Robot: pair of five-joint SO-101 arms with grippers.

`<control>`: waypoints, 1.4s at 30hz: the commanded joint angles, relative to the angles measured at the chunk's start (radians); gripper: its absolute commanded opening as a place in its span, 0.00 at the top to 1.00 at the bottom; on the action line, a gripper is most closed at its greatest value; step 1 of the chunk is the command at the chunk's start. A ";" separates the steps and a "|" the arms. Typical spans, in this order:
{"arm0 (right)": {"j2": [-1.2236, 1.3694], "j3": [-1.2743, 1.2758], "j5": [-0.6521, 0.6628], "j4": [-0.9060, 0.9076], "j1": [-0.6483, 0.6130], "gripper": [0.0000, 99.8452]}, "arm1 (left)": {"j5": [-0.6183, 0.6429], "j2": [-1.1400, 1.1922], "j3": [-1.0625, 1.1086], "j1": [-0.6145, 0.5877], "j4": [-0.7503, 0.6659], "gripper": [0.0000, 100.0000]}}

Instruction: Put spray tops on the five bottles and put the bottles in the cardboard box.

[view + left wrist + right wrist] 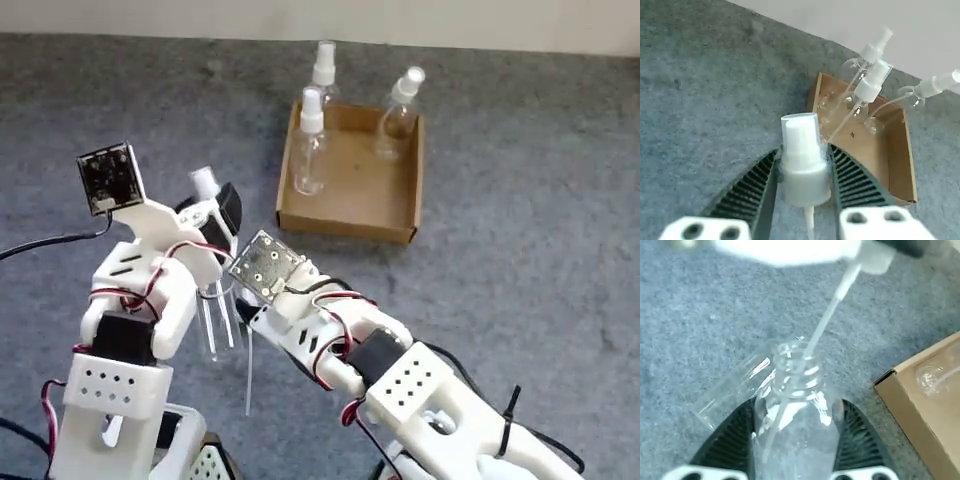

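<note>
White top (800, 145), pinched by the left gripper (805, 152), has its tube in the bottle (795, 432) the right gripper (797, 407) squeezes. Next, probably: push down, twist. Box (345, 226) sits at one o'clock.

Legible markings: none found.
One small dark mark (852, 134) sits on the floor of the cardboard box (875, 160), right of centre in the left wrist view. It is too small to read, and no other surface carries readable print.
</note>
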 commanded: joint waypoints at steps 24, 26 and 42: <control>-0.039 -0.015 -0.193 -0.165 0.142 1.00 | -0.103 -0.024 0.051 0.127 0.098 1.00; -0.036 -0.016 -0.222 -0.165 0.145 1.00 | -0.103 -0.059 0.059 0.127 0.104 1.00; -0.039 -0.015 -0.245 -0.160 0.145 1.00 | -0.215 -0.275 0.231 0.234 0.075 0.94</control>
